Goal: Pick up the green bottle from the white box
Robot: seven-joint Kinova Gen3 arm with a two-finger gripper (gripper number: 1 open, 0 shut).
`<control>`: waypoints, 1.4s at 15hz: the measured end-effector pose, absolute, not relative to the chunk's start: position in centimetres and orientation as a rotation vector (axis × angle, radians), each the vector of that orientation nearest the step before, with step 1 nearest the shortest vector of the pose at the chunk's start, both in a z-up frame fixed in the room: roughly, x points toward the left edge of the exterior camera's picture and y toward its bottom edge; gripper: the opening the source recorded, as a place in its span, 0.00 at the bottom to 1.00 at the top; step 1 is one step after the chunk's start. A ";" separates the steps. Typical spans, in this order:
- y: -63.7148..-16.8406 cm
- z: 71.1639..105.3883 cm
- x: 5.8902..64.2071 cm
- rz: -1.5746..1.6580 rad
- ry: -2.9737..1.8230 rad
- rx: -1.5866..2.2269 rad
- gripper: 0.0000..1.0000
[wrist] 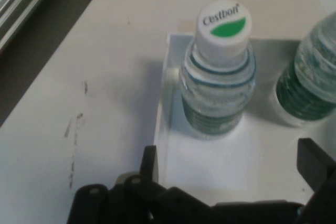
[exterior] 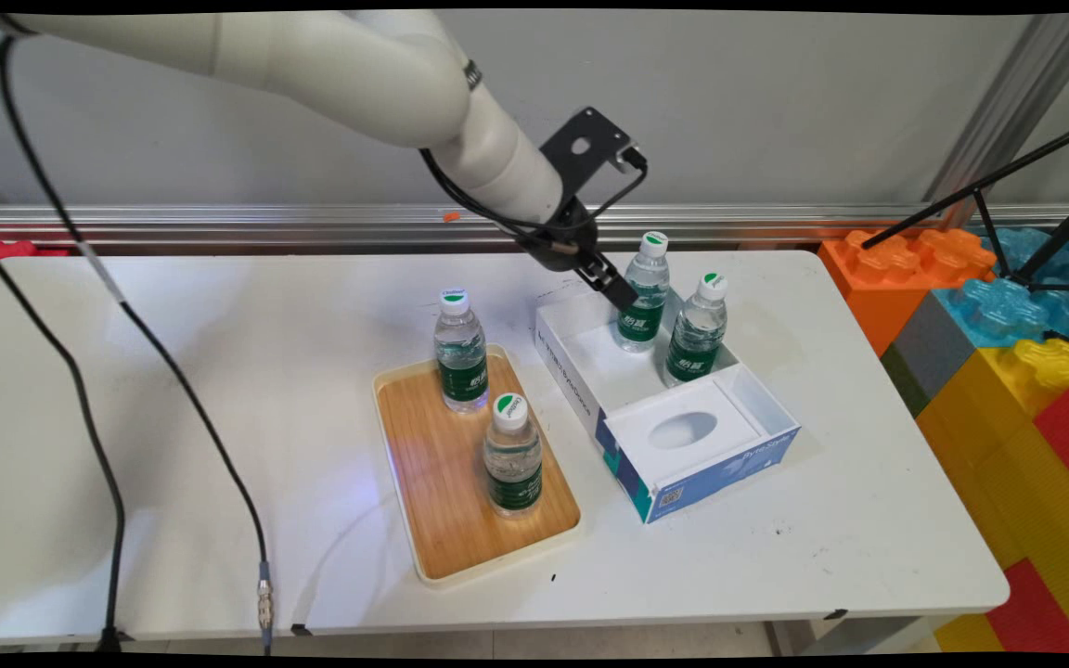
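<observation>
you have four clear bottles (exterior: pixel 644 295) with green labels and white caps marked green. the box (exterior: pixel 674 482) is white inside, blue on its side. the tray (exterior: pixel 442 482) is wood-grain tan, cream-rimmed. the table (exterior: pixel 219 371) is white, the gripper (exterior: pixel 616 289) black.

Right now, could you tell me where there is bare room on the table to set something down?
The white table is bare left of the wooden tray, and along its near edge. The open white box is crowded: two green-labelled water bottles and the open black hand.
</observation>
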State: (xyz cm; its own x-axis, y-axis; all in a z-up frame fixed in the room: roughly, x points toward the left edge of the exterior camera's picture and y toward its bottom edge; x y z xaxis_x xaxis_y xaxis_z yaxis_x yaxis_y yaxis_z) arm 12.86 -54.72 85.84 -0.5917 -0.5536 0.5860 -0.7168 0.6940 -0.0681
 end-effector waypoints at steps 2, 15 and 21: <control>-55.9 84.9 12.2 0.408 -2.362 0.952 1.00; -59.5 81.9 10.3 0.405 -2.334 0.886 1.00; -60.2 81.5 10.1 0.402 -2.326 0.866 0.00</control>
State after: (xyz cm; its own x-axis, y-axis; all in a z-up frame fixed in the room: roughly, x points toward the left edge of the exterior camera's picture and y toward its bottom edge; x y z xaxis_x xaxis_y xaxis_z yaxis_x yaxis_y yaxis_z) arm 10.10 -60.22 81.52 -0.5946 -0.4828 0.6429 -0.6706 0.7389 -0.0653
